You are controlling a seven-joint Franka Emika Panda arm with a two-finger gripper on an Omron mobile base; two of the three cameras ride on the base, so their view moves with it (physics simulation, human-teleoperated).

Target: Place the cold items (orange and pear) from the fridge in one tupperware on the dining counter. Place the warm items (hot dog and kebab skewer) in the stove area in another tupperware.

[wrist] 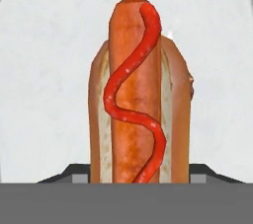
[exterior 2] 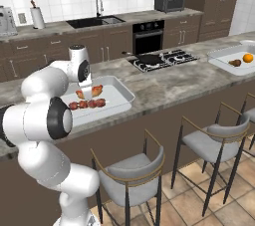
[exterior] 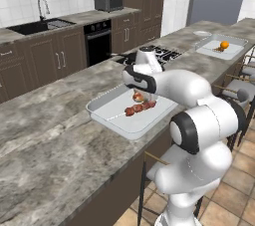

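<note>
Hot dog (wrist: 136, 99) clamped lengthwise between end effector (wrist: 133, 178) fingers.

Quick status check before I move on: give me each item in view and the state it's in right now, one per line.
tool: shut on the hot dog
hot dog: held over the near tupperware
kebab skewer: lying flat in the near tupperware
orange: resting in the far tupperware
pear: lying beside the orange, same tupperware
pan: sitting on the stove
</note>
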